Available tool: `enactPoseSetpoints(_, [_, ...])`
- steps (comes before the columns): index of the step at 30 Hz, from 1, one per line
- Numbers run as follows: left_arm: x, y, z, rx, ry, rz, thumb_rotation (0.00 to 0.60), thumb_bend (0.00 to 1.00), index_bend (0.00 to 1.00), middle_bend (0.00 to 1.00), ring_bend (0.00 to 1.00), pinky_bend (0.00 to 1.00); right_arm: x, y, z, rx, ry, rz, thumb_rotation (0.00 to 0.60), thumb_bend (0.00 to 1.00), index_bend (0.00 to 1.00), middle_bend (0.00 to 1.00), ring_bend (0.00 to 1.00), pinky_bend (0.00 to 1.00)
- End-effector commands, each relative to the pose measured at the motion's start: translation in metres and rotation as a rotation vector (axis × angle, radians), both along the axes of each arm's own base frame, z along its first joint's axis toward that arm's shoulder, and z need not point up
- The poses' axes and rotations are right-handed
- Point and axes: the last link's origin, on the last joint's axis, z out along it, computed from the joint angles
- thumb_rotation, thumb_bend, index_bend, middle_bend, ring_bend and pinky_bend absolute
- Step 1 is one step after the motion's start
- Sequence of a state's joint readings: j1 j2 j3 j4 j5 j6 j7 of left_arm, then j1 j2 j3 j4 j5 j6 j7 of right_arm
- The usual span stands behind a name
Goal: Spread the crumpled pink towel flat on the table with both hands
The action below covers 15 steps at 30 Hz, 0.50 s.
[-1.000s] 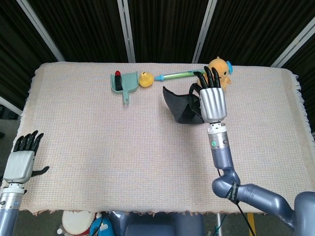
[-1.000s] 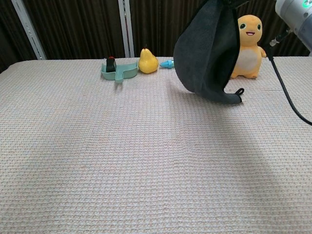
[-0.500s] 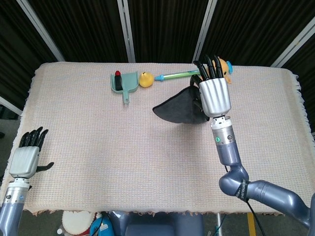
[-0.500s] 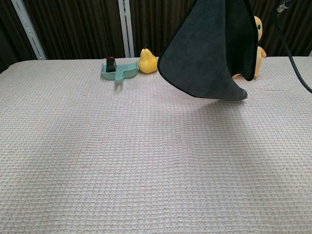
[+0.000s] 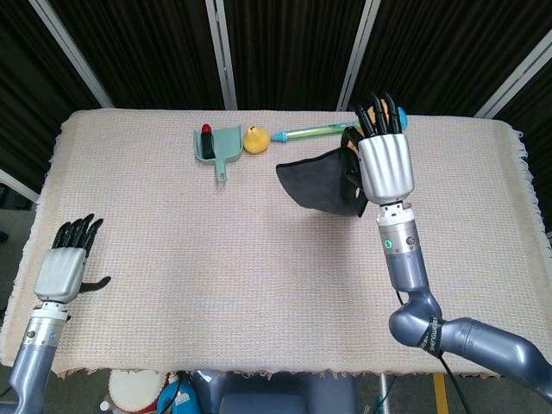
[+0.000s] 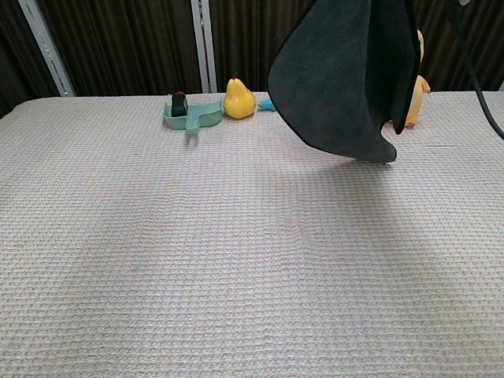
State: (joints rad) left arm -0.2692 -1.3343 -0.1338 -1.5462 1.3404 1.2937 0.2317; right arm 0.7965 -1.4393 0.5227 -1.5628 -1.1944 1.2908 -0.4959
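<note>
The towel (image 5: 321,185) is dark grey, not pink in these views. It hangs in the air from my right hand (image 5: 383,164), which grips its upper edge above the back right of the table. In the chest view the towel (image 6: 346,79) dangles as a wide fold, its lowest tip just above the cloth; the right hand is out of that frame. My left hand (image 5: 65,263) hovers at the front left edge with its fingers spread apart and nothing in it.
A woven beige cloth (image 5: 216,241) covers the table. Along the back stand a teal dustpan (image 5: 216,143) with a small red and black item, a yellow pear (image 5: 254,139), a green and blue tube (image 5: 306,131) and an orange plush toy (image 6: 416,79) behind the towel.
My right hand has risen and shifted slightly right with the towel, which swung out left and back. The left hand has moved back and a little right along the front left edge.
</note>
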Motion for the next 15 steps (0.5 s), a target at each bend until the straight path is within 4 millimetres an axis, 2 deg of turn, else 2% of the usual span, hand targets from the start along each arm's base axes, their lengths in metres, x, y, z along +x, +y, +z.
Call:
enactPoseSetpoints(1, [0.014, 0.013, -0.003, 0.008, -0.043, -0.026, 0.600, 0.01, 0.03, 0.00, 0.00, 0.00, 0.000, 0.005, 0.003, 0.003, -0.006, 0.008, 0.600, 0.56, 0.60, 0.24, 0.06, 0.04])
enactPoseSetpoints(5, [0.033, 0.033, -0.005, 0.008, -0.092, -0.061, 0.600, 0.07, 0.06, 0.01, 0.00, 0.01, -0.003, 0.009, 0.005, 0.011, -0.010, 0.015, 0.600, 0.56, 0.60, 0.24, 0.06, 0.04])
enactPoseSetpoints(7, [0.043, 0.044, -0.005, 0.014, -0.105, -0.079, 0.600, 0.10, 0.08, 0.03, 0.00, 0.04, -0.005, 0.010, 0.006, 0.014, -0.009, 0.013, 0.600, 0.56, 0.60, 0.24, 0.06, 0.04])
enactPoseSetpoints(15, [0.084, 0.086, -0.009, -0.023, -0.162, -0.179, 0.600, 0.11, 0.16, 0.08, 0.00, 0.07, -0.011, 0.013, 0.009, 0.022, -0.011, 0.001, 0.600, 0.56, 0.60, 0.24, 0.06, 0.04])
